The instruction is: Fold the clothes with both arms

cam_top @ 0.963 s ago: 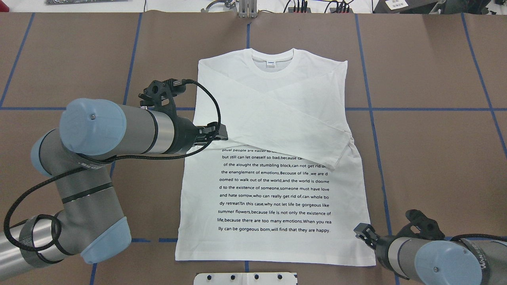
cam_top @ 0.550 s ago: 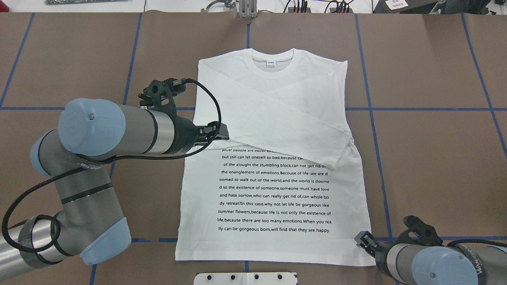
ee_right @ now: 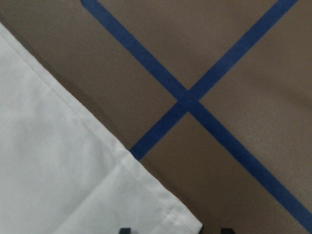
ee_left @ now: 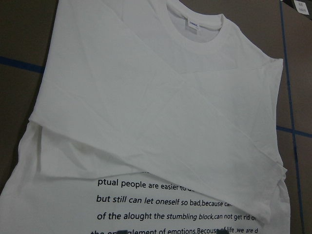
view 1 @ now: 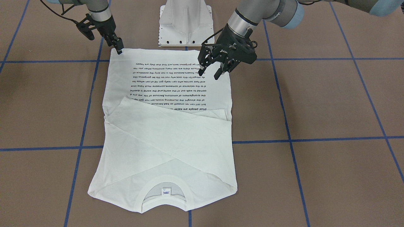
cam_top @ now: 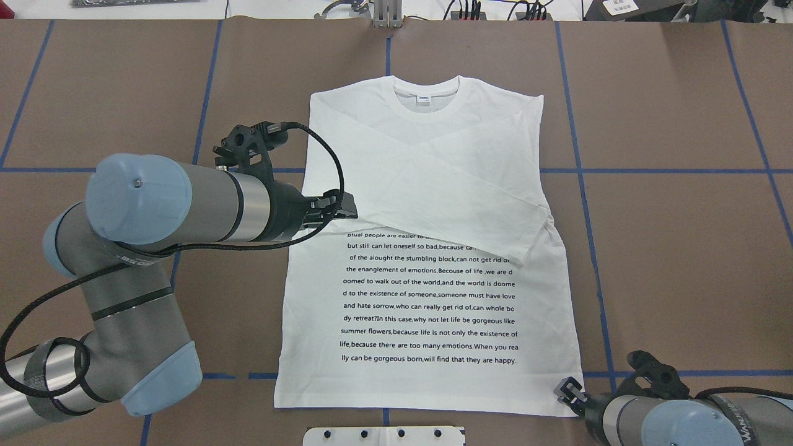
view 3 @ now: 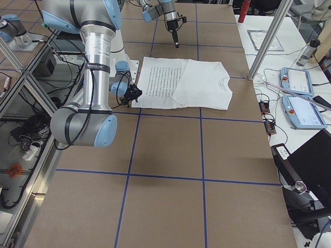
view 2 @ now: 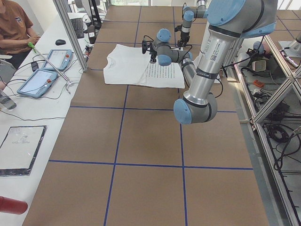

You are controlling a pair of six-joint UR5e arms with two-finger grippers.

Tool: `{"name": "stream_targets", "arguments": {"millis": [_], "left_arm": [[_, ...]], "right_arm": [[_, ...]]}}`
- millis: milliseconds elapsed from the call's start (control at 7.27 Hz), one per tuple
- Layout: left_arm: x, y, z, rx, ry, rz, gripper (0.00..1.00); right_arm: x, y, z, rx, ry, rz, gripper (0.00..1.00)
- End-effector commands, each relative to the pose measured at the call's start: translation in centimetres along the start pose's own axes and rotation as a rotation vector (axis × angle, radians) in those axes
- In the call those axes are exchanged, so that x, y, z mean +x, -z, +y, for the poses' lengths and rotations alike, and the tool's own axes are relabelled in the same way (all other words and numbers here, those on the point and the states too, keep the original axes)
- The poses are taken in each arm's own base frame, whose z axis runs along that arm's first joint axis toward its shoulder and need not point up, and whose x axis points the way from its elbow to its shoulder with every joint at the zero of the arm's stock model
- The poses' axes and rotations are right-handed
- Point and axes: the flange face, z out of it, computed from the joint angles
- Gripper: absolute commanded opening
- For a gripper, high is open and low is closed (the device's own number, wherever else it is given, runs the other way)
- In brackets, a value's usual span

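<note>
The white long-sleeved T-shirt lies flat on the brown table, printed text up, neck away from the robot. Both sleeves are folded across its chest. My left gripper hangs open above the shirt's left edge, near the folded sleeve, its fingers spread over the text. Its wrist view looks down on the crossed sleeves. My right gripper is low at the hem's right corner, and it is open. In the right wrist view the hem corner lies between the two fingertips.
The white pedestal base stands just behind the hem. Blue tape lines grid the brown table. A side bench holds tablets and cables, with a person seated there and a metal post at the table edge.
My right gripper has slid toward the robot and down to the hem's right corner. The left arm has barely shifted, and the shirt has not moved.
</note>
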Motion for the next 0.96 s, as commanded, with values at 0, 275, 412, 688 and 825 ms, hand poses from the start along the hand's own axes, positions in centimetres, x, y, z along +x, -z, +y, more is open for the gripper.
{"name": "stream_targets", "arguments": {"millis": [0,275,412,688,825], "left_arm": [[0.1,0.5,0.0,0.0,-0.001,0.006,0.68],[0.0,0.6,0.0,0.0,0.0,0.004,0.68],[-0.1,0.6,0.0,0.0,0.008,0.003,0.68],[-0.3,0.5,0.2,-0.004,0.061,-0.007,0.68],[-2.0,0.7,1.4,-0.021,0.174,-0.043,0.68]], "right_arm": [[-0.1,0.3,0.1,-0.007,0.0,-0.002,0.0],[-0.2,0.9,0.2,-0.017,-0.002,-0.004,0.0],[-0.3,0.9,0.2,-0.016,-0.003,-0.007,0.0],[0.0,0.9,-0.2,-0.007,-0.004,-0.002,0.0],[-0.3,1.6,-0.2,-0.014,-0.007,-0.011,0.0]]}}
